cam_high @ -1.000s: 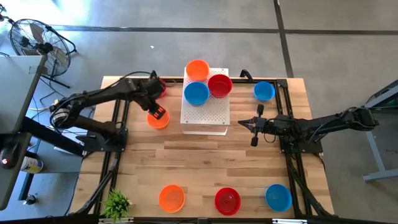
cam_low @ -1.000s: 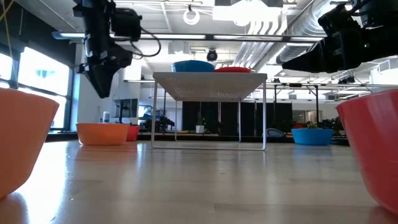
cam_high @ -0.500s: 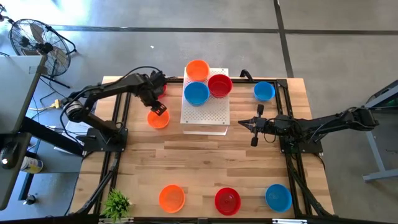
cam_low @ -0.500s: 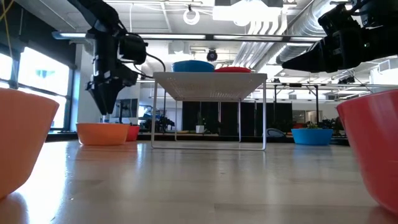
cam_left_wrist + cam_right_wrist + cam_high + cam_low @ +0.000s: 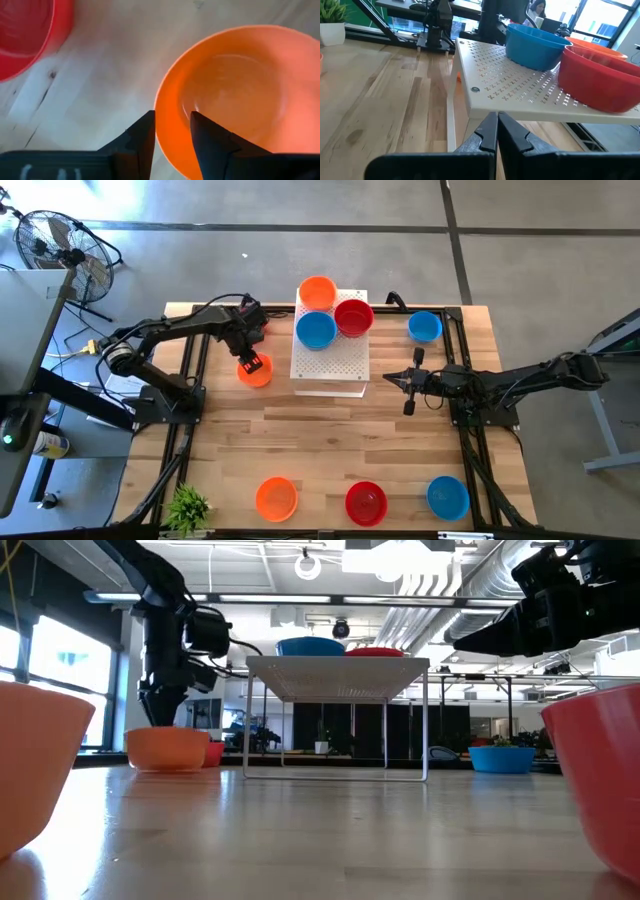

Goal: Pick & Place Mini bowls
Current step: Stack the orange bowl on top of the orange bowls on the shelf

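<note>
An orange mini bowl (image 5: 235, 95) sits upright on the table's left part, left of the white perforated board (image 5: 330, 365). My left gripper (image 5: 172, 116) points straight down at it, open. Its fingers straddle the rim on the bowl's left side, one inside and one outside. The low view shows the gripper (image 5: 158, 712) just above this orange bowl (image 5: 167, 748). A red bowl (image 5: 25, 35) stands just beyond, toward the far edge. Near the board's right side my right gripper (image 5: 497, 122) hangs shut and level, with nothing in it. My left gripper has one finger (image 5: 205, 132) inside the orange bowl and one finger (image 5: 142, 135) outside its rim (image 5: 167, 125), coming from above. Whether either finger touches the rim, I cannot tell. The bowl rests on the table.
On the raised board stand an orange bowl (image 5: 317, 292), a blue one (image 5: 316, 329) and a red one (image 5: 353, 317). A blue bowl (image 5: 425, 327) sits at the far right. Along the near edge are orange (image 5: 276, 498), red (image 5: 366, 502) and blue (image 5: 447, 497) bowls and a small plant (image 5: 188, 505).
My left gripper has come down from well above the table onto the orange bowl's rim and has rolled about its own axis on the way. The bowl has stayed where it was.
</note>
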You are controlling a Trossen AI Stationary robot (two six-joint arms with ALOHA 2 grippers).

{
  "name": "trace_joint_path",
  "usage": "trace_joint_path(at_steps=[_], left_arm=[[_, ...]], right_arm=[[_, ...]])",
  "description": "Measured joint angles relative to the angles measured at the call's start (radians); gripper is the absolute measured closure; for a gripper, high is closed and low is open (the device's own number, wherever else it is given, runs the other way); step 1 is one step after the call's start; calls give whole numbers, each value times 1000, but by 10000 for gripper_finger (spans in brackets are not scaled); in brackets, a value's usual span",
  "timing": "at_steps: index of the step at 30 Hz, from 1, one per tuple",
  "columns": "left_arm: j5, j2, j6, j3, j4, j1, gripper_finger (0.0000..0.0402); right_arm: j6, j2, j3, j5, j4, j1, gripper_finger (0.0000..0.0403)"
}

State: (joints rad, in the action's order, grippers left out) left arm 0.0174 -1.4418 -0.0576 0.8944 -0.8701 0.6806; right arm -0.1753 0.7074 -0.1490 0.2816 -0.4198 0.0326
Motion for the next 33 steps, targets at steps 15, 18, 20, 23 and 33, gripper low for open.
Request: trace_joint_path(at_steps=[15, 18, 20, 23, 33], left_arm=[[7, 0, 10, -38, 37, 0, 338], [8, 0, 17, -25, 16, 0, 324], [9, 0, 17, -15, 6, 0, 312], [35, 0, 14, -11, 9, 0, 294], [26, 0, 1, -10, 5, 0, 278]], right_arm=[[2, 0, 0, 0, 0, 0, 403], [2, 0, 0, 0, 0, 0, 403], [2, 0, 0, 0, 0, 0, 403], [2, 0, 0, 0, 0, 0, 402], [2, 0, 0, 0, 0, 0, 402]])
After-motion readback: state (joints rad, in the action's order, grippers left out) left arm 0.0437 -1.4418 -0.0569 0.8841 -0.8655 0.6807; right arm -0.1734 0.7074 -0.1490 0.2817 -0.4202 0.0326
